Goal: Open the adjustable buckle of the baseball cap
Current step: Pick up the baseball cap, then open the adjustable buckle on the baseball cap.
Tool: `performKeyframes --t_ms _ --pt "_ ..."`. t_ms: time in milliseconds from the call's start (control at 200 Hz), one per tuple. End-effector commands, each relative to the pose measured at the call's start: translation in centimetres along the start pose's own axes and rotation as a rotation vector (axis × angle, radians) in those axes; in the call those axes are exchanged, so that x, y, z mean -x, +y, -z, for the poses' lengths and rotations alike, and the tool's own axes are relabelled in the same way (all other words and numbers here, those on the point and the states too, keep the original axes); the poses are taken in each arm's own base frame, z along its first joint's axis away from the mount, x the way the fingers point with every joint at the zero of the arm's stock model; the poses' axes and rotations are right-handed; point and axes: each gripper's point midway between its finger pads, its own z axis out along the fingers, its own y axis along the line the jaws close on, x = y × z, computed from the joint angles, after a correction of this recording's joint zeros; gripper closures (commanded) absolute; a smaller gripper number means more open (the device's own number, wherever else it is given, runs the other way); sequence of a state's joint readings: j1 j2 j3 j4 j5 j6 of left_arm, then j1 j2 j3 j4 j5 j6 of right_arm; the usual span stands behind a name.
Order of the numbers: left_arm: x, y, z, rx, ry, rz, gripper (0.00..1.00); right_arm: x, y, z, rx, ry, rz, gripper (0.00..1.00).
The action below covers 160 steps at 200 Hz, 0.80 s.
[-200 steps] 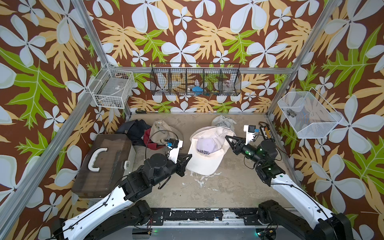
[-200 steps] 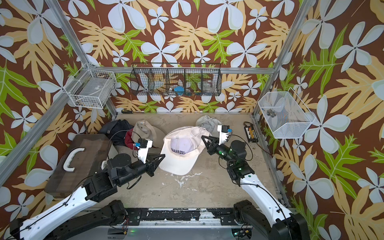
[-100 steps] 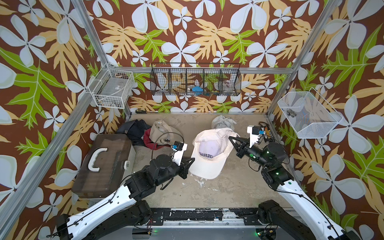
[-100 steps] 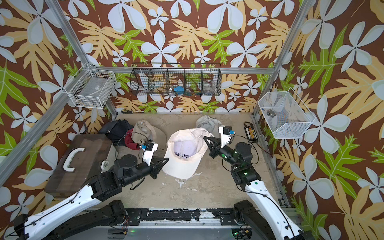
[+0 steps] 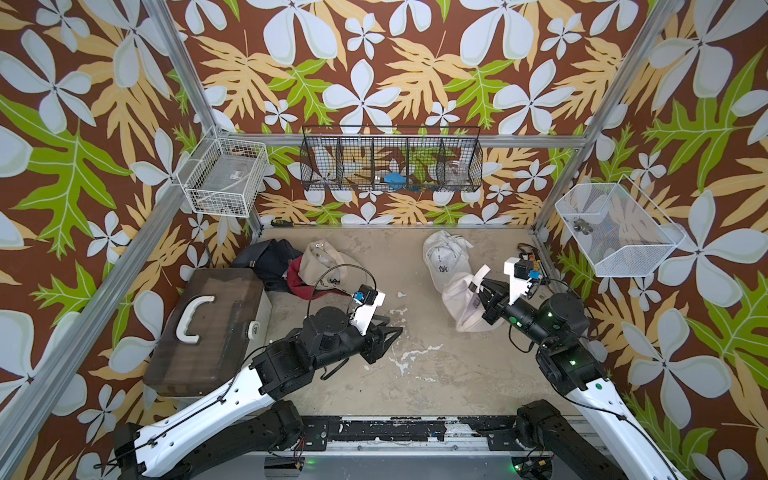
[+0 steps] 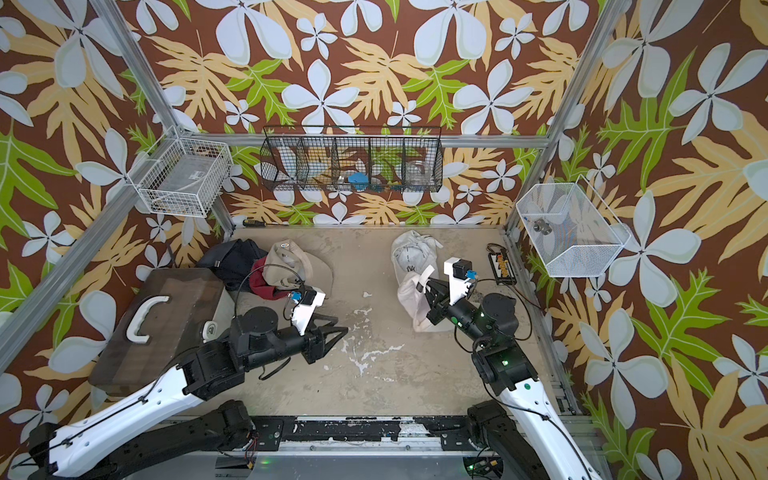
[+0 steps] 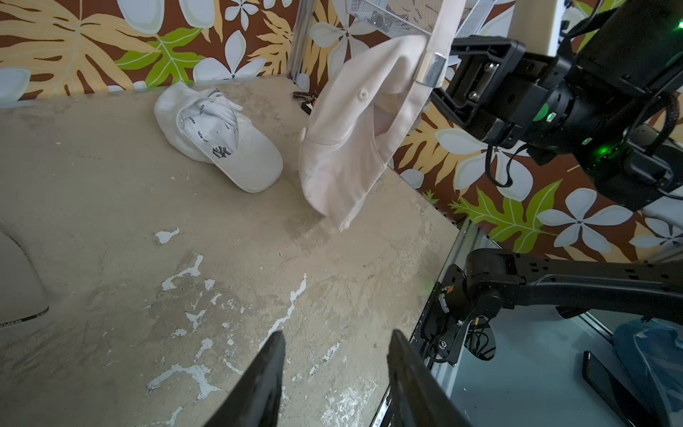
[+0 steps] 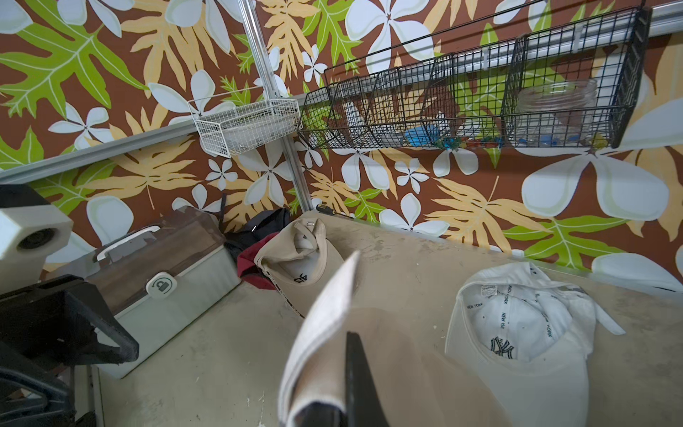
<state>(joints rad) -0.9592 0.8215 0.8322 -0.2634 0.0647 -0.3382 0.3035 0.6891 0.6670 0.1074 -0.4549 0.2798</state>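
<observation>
hanging limp, the cream cap (image 5: 459, 305) looks light and floppy.
right gripper (image 5: 484, 293) pinches its strap (image 7: 443, 22); left gripper (image 7: 338, 332), jaws apart and empty, suits the stiff metal buckle (image 7: 428, 70).

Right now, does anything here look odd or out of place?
Yes: a cream cap dangles by its strap from the right pincer instead of lying flat, and the table is chipped in white patches.

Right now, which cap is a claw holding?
The lettered cream cap, hanging by its strap from the right claw; the white logo cap and tan cap lie untouched.
</observation>
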Motion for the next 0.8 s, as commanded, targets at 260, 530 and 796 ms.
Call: performKeyframes --t_ms 260,530,796 --pt "2.9 -3.3 -0.8 -0.069 -0.066 -0.053 0.52 -2.0 1.1 1.0 0.056 0.029 0.005 1.0" --pt "4.4 -5.6 -2.6 -0.092 -0.073 -0.093 0.52 -3.6 2.4 1.4 0.109 0.062 -0.001 1.0" --pt "4.8 -6.6 -4.4 -0.093 -0.073 -0.105 0.52 -5.1 4.4 1.4 0.154 0.101 0.012 1.0"
